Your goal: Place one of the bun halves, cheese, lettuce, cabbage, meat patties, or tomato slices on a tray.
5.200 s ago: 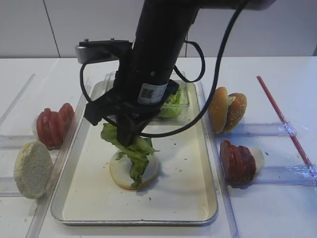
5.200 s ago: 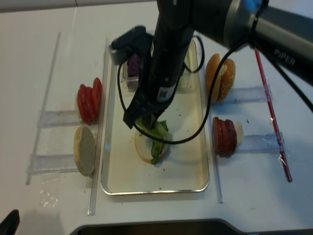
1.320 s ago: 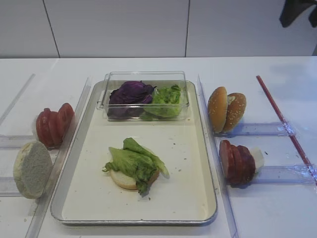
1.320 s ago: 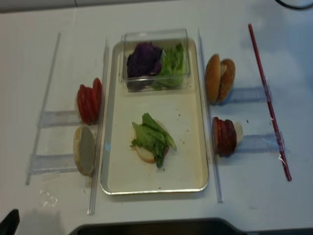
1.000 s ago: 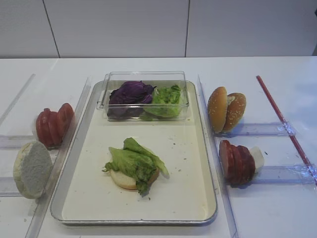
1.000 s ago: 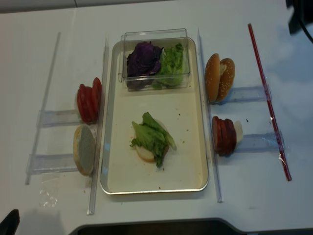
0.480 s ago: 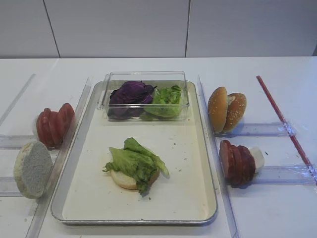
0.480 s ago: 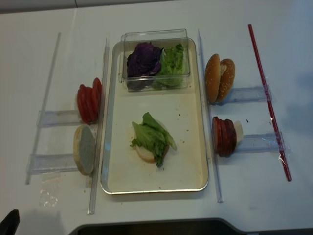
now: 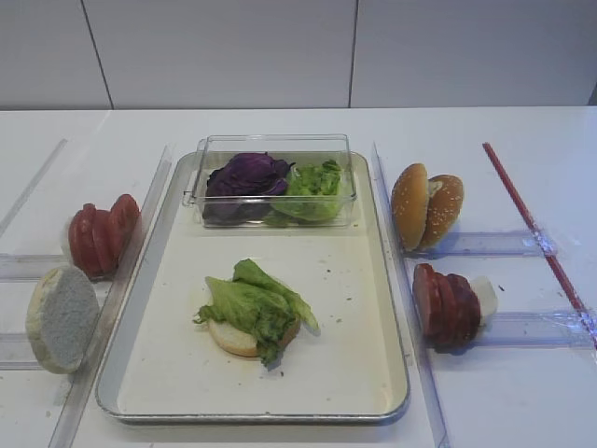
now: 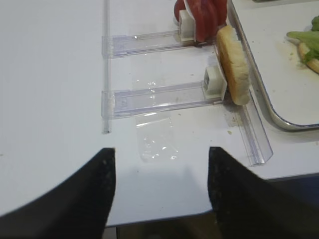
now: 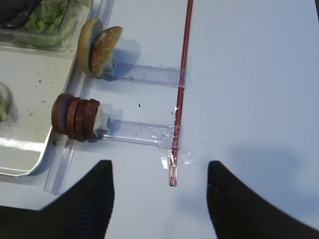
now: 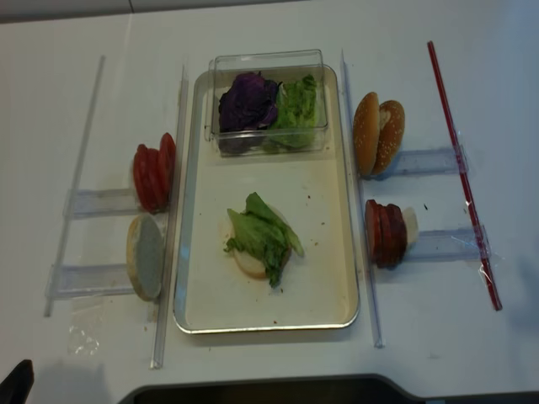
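On the cream tray (image 9: 373,378) lies a pale bun half (image 9: 229,339) with a lettuce leaf (image 9: 254,306) draped over it. More lettuce (image 9: 315,180) and purple cabbage (image 9: 244,175) fill the clear box. Tomato slices (image 9: 98,233) and a cut bun half (image 9: 61,317) stand left of the tray. Sesame buns (image 9: 427,207) and meat patties (image 9: 446,303) stand to its right. Cheese is out of view. My right gripper (image 11: 158,172) hangs open over bare table right of the patties (image 11: 75,117). My left gripper (image 10: 160,154) is open near the table's front edge, left of the bun half (image 10: 232,64).
Clear plastic rails (image 9: 485,245) hold the ingredients on both sides of the tray. A red strip (image 11: 182,84) is taped to the table on the right. The clear box (image 9: 270,145) takes up the tray's far end. Neither arm shows in the high views, but for the left gripper's tip in a corner of one.
The right arm has let go of the lettuce leaf on the bun half and drawn back out of the high views. In the last second nothing on the table moved.
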Controlling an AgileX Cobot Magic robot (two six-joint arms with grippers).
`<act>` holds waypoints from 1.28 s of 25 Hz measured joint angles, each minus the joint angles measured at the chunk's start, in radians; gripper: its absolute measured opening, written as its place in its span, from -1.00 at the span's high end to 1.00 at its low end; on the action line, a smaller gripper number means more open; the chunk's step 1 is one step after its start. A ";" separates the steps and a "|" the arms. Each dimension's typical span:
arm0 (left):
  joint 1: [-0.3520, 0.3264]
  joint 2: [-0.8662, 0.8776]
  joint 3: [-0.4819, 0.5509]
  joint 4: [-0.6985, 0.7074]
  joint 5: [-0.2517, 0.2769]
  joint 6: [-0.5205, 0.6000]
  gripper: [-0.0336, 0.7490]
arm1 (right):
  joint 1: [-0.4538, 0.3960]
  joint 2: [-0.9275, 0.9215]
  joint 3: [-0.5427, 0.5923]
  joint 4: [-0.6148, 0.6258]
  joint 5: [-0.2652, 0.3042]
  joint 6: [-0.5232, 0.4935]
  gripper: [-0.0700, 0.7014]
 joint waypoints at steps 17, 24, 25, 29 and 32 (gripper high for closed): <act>0.000 0.000 0.000 0.000 0.000 0.000 -0.15 | 0.000 -0.515 0.421 -0.050 -0.088 0.053 -0.36; 0.000 0.000 0.000 0.000 0.000 0.000 -0.15 | 0.000 -0.578 0.481 -0.070 -0.114 0.116 -0.36; 0.000 0.000 0.000 0.000 0.000 0.000 -0.15 | 0.000 -0.578 0.481 -0.075 -0.115 0.121 -0.36; 0.000 0.000 0.000 0.000 0.000 0.000 -0.15 | 0.000 -0.578 0.481 -0.079 -0.116 0.130 -0.36; 0.000 0.000 0.000 0.000 0.000 0.000 -0.15 | 0.000 -0.578 0.481 -0.079 -0.120 0.134 -0.36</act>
